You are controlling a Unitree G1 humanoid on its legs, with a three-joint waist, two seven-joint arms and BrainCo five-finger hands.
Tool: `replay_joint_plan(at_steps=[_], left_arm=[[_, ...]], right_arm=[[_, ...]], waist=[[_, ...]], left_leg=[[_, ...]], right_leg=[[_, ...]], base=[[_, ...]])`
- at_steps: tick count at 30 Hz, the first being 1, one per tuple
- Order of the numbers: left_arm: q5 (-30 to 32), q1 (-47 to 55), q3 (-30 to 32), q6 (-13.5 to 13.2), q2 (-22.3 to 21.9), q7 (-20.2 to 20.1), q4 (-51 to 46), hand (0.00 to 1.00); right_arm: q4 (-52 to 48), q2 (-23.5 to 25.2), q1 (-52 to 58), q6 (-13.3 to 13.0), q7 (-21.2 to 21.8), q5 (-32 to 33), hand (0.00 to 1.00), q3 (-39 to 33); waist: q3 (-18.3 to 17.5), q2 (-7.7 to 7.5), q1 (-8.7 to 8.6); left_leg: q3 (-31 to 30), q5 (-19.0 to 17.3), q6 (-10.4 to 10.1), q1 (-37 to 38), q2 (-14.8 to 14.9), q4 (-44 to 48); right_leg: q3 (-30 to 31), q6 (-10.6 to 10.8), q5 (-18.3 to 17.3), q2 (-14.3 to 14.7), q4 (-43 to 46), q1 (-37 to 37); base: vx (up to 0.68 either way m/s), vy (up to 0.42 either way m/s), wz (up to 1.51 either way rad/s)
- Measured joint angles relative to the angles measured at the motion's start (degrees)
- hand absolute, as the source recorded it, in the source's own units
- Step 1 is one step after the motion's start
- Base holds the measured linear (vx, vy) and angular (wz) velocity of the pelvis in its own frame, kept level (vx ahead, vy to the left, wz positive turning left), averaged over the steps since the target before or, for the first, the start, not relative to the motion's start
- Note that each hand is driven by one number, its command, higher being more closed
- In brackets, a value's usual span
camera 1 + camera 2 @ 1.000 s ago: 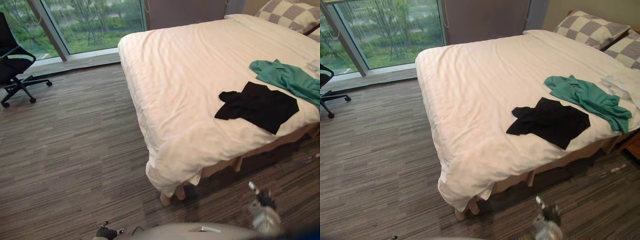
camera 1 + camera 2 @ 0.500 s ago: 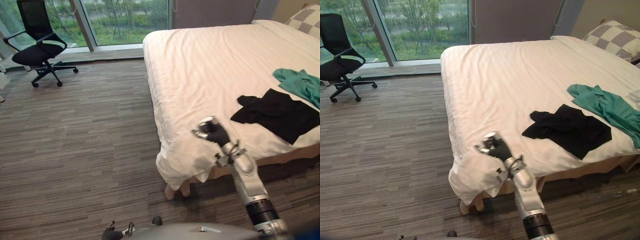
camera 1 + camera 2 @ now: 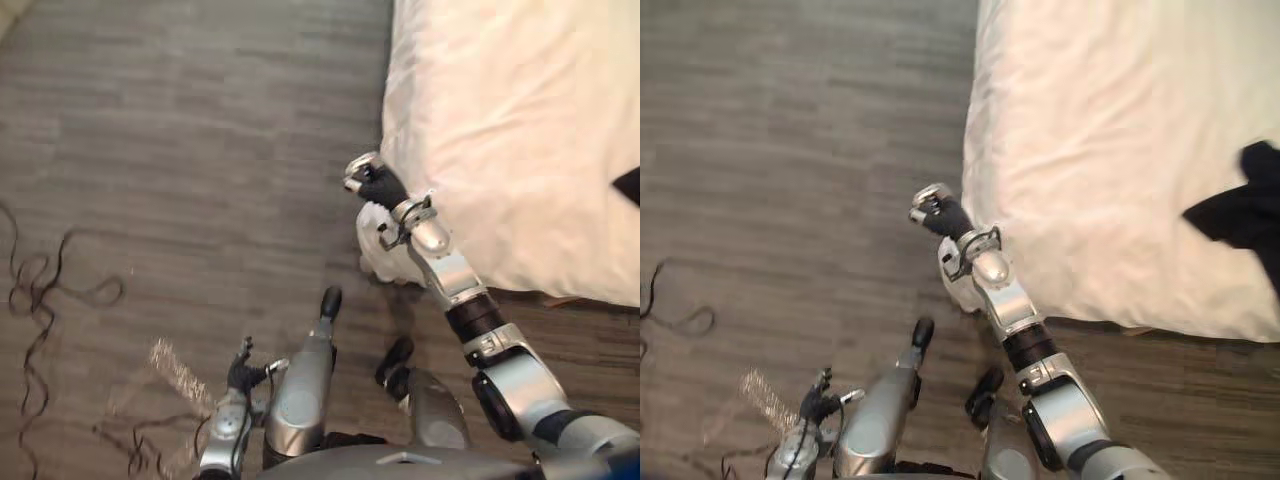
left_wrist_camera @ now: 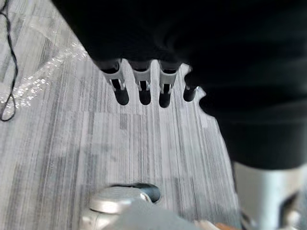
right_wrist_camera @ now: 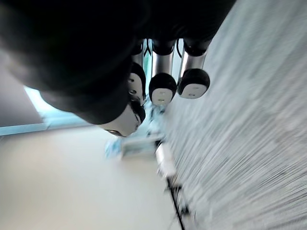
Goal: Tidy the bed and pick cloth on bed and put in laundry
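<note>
While you look down from the robot's head, you see one corner of the bed [image 3: 520, 100] on the right side. A white sheet [image 3: 1110, 150] covers it, and the sheet's corner hangs down toward the grey striped floor [image 3: 180, 150].

Your right hand [image 3: 370, 182] is held up just beside that corner of the bed. You cannot tell if it touches the sheet. In its own wrist view, its fingers [image 5: 163, 88] look curled in, with the thumb close under them, and nothing is inside them.

The black cloth [image 3: 1240, 215] lies on top of the bed, far over at the right edge of the view. It is well apart from the right hand, and part of it runs out of sight.

Your left hand [image 3: 238, 378] hangs low by the robot's side, over the floor. Its fingers [image 4: 141, 88] point down at a slant, a little apart, and they hold nothing. A shiny see-through scrap [image 3: 170, 368] lies on the floor near that hand.
</note>
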Motion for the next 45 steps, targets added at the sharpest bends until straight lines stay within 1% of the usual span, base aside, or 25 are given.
replay_joint_plan(at_steps=[2, 5, 7, 9, 10, 11, 12, 13, 14, 16, 17, 20, 23, 26, 28, 29, 31, 32, 35, 37, 38, 39, 40, 43, 45], left_arm=[[-0.9, -1.8, 0.0, -0.3, -0.4, 0.6, -1.9, 0.00], [-1.0, -5.2, 0.2, -0.5, -1.2, 1.6, -3.8, 0.00], [-1.9, -7.0, 0.8, -0.4, -2.2, 2.5, -4.3, 0.00], [-2.2, -7.9, 2.3, -0.1, -3.3, 2.8, -5.3, 0.00], [-2.8, -10.1, 3.6, 1.6, -4.4, 2.9, -5.3, 0.00], [-3.2, -10.8, 4.0, 2.4, -4.7, 2.8, -5.3, 0.00], [-3.3, -12.2, 4.9, 4.1, -5.2, 2.7, -5.3, 0.00], [-3.8, -14.1, 5.1, 6.3, -5.2, 2.6, -5.1, 0.00], [-4.5, -15.9, 5.2, 7.9, -5.2, 2.5, -5.1, 0.00], [-6.1, -18.4, 7.1, 9.1, -5.3, 2.2, -4.7, 0.00], [-7.5, -20.1, 9.6, 9.6, -5.2, 2.2, -3.9, 0.00], [-8.9, -22.5, 11.4, 9.8, -4.4, 2.2, -2.2, 0.00], [-10.0, -23.3, 11.2, 9.9, -4.2, 1.8, -1.0, 0.00], [-10.5, -23.0, 11.2, 10.2, -4.3, 0.6, 1.2, 0.00], [-10.8, -21.6, 11.2, 10.6, -4.3, -0.2, 1.7, 0.00], [-10.9, -20.2, 11.2, 11.0, -4.2, -0.5, 1.8, 0.00], [-11.1, -18.2, 10.7, 11.3, -3.8, -1.6, 2.3, 0.00], [-11.2, -16.7, 8.9, 11.6, -3.0, -2.5, 3.0, 0.00], [-11.2, -14.4, 6.0, 13.3, -2.1, -4.5, 3.3, 0.00], [-11.2, -12.9, 4.4, 14.6, -2.4, -7.0, 3.2, 0.00], [-11.2, -12.7, 4.4, 14.8, -2.5, -7.3, 3.2, 0.00], [-11.2, -11.7, 4.2, 15.0, -2.7, -8.3, 3.2, 0.00], [-11.2, -11.1, 3.8, 15.1, -2.7, -8.8, 3.2, 0.00], [-11.2, -8.8, 2.1, 15.1, -3.4, -11.1, 3.2, 0.00], [-11.5, -8.7, 1.6, 14.9, -3.6, -11.5, 3.2, 0.00]], right_arm=[[0.0, 0.0, 0.6, -0.2, -2.5, 1.6, 1.00, -2.1], [-0.1, 0.0, 3.4, -2.3, -5.7, 5.6, 1.00, -6.0], [0.0, 0.4, 5.7, -4.4, -5.5, 7.9, 1.00, -5.7], [0.9, 2.8, 8.5, -6.1, -5.2, 11.0, 1.00, -5.9], [3.7, 3.8, 11.5, -7.4, -4.2, 14.0, 1.00, -6.9], [4.7, 3.8, 12.3, -7.6, -3.9, 14.8, 1.00, -7.3], [7.2, 3.9, 14.0, -7.6, -3.5, 16.7, 1.00, -8.9], [10.8, 3.9, 16.4, -7.7, -2.7, 19.9, 1.00, -13.1], [14.3, 3.6, 18.6, -8.5, -1.1, 23.0, 1.00, -19.0], [19.1, 2.8, 20.7, -9.8, 0.8, 26.1, 1.00, -26.2], [22.1, 1.2, 22.6, -10.9, 3.4, 28.7, 1.00, -29.8], [23.0, 0.0, 26.0, -12.8, 7.7, 30.9, 1.00, -31.8], [23.0, 0.6, 26.9, -12.7, 10.0, 31.2, 1.00, -32.7], [22.1, 1.5, 27.4, -12.9, 11.3, 31.5, 1.00, -36.8], [18.3, 1.6, 29.0, -14.1, 11.7, 33.2, 1.00, -39.9], [13.8, 1.5, 30.4, -15.5, 12.1, 35.6, 1.00, -41.0], [5.2, 1.3, 32.4, -17.1, 12.7, 38.7, 1.00, -40.7], [-0.5, 1.2, 33.3, -17.4, 14.0, 40.5, 1.00, -39.8], [-11.1, 1.3, 35.6, -16.3, 19.2, 45.2, 1.00, -37.8], [-16.9, 1.4, 36.5, -11.6, 25.5, 49.4, 1.00, -36.5], [-17.3, 1.4, 36.5, -10.9, 26.5, 50.1, 1.00, -36.2], [-18.6, 1.5, 36.4, -9.2, 28.6, 51.4, 1.00, -34.9], [-19.4, 1.5, 36.3, -8.2, 29.3, 51.6, 1.00, -34.4], [-21.8, 1.3, 35.3, -3.2, 30.2, 51.5, 1.00, -31.9], [-21.4, 1.1, 32.0, -1.3, 29.8, 51.5, 1.00, -28.8]], waist=[[0.7, 0.18, -0.30], [2.1, 0.16, -0.95], [2.3, 0.14, -1.61], [2.3, 0.13, -1.82], [2.3, -0.01, -1.97], [2.3, 0.00, -2.20], [2.4, -0.01, -3.19], [2.4, -0.10, -4.46], [2.4, -0.20, -4.82], [2.6, -0.47, -5.28], [2.6, -0.51, -6.16], [2.5, -0.81, -7.28], [2.4, -0.96, -7.88], [1.7, -1.03, -7.91], [-0.6, -1.12, -8.01], [-3.1, -1.13, -8.36], [-5.5, -1.10, -8.73], [-7.2, -1.10, -9.34], [-10.6, -0.77, -9.71], [-11.5, -0.63, -9.87], [-11.6, -0.55, -9.87], [-12.0, -0.19, -9.96], [-12.1, 0.05, -9.98], [-12.9, 1.66, -10.16], [-12.6, 2.62, -10.07]], left_leg=[[0.4, 0.0, 0.0, -5.1, -0.2, 2.3], [2.0, -0.2, -0.1, -12.0, -0.3, 5.3], [3.1, -0.6, 0.0, -15.0, -0.4, 7.1], [4.1, -1.2, 0.3, -17.3, -0.1, 9.2], [6.1, -2.3, 0.7, -18.8, 0.7, 11.6], [6.8, -2.8, 0.7, -19.1, 1.0, 12.4], [8.2, -3.5, 0.9, -19.8, 1.8, 13.5], [9.3, -4.2, 1.2, -20.5, 2.4, 15.0], [9.9, -4.7, 1.4, -20.9, 2.6, 16.0], [11.1, -5.0, 1.8, -21.2, 3.2, 16.5], [11.7, -5.2, 2.1, -21.1, 3.8, 16.4], [13.4, -5.0, 1.7, -19.8, 5.2, 15.7], [14.7, -4.8, 1.5, -15.0, 5.6, 13.7], [16.3, -5.2, 1.4, -9.0, 6.2, 12.0], [17.5, -5.8, 1.5, -6.2, 6.5, 10.9], [18.4, -6.3, 1.5, -4.7, 6.5, 10.0], [20.0, -7.2, 1.5, -1.1, 6.3, 8.8], [20.8, -7.7, 1.5, 1.5, 6.0, 8.0], [22.3, -8.5, 1.3, 5.6, 5.7, 7.0], [23.7, -8.5, 1.3, 9.2, 5.1, 7.0], [23.8, -8.5, 1.3, 9.5, 5.1, 7.0], [23.8, -8.5, 1.3, 10.6, 5.0, 7.0], [23.9, -8.5, 1.3, 11.1, 4.8, 6.9], [23.8, -8.5, 1.4, 12.3, 3.6, 6.7], [23.8, -8.4, 1.4, 11.5, 2.9, 5.9]], right_leg=[[-0.3, -0.6, -0.8, -1.2, 3.7, -5.3], [-0.3, -1.3, -1.9, -2.9, 8.5, -12.8], [-0.2, -1.7, -2.7, -3.9, 10.7, -15.9], [0.6, -1.9, -2.8, -4.0, 11.9, -18.0], [1.6, -2.0, -2.8, -4.0, 12.9, -19.2], [1.7, -2.1, -2.8, -4.0, 13.1, -19.3], [1.7, -2.1, -2.9, -3.9, 13.3, -19.4], [1.9, -2.1, -2.9, -3.8, 13.6, -19.4], [2.7, -2.1, -2.8, -3.6, 13.5, -19.8], [4.0, -2.1, -2.1, -3.1, 13.1, -20.6], [4.7, -2.2, -1.3, -2.2, 12.1, -20.7], [6.2, -2.4, -0.1, -0.7, 10.4, -20.3], [7.5, -2.3, 0.3, 0.1, 8.8, -17.0], [8.4, -2.0, 0.7, 1.3, 5.7, -11.5], [9.2, -1.6, 1.1, 1.8, 3.7, -9.1], [9.7, -1.3, 1.3, 2.1, 2.5, -7.9], [10.9, -0.9, 1.4, 2.2, 0.8, -4.9], [11.5, -0.6, 1.3, 2.1, -0.2, -2.8], [12.1, 0.0, 1.0, 1.9, -1.4, 0.8], [12.1, 0.8, 0.3, 1.0, -1.3, 4.2], [12.1, 0.8, 0.3, 1.0, -1.3, 4.5], [12.0, 0.9, 0.3, 0.7, -1.2, 5.5], [11.9, 1.1, 0.2, 0.6, -1.1, 5.9], [11.3, 1.7, -1.2, -1.1, 0.6, 6.5], [11.3, 1.7, -2.3, -2.1, 3.4, 4.0]], base=[[-0.07, -0.017, 0.13], [-0.10, -0.019, 0.02], [-0.08, -0.029, 0.00], [-0.08, -0.034, -0.14], [-0.06, -0.021, -0.18], [-0.05, -0.016, -0.16], [-0.05, -0.010, -0.06], [-0.07, -0.003, -0.14], [-0.06, 0.007, -0.27], [-0.03, 0.013, -0.41], [-0.02, 0.003, -0.41], [0.01, -0.037, -0.40], [0.05, -0.070, -0.28], [0.08, -0.051, -0.30], [0.12, -0.013, -0.33], [0.16, 0.016, -0.36], [0.20, 0.034, -0.38], [0.21, 0.045, -0.27], [0.21, 0.030, -0.18], [0.17, -0.001, -0.02], [0.13, -0.013, -0.05], [0.06, -0.012, -0.04], [0.08, -0.014, 0.01], [0.04, 0.001, 0.09], [-0.03, -0.003, 0.03]])
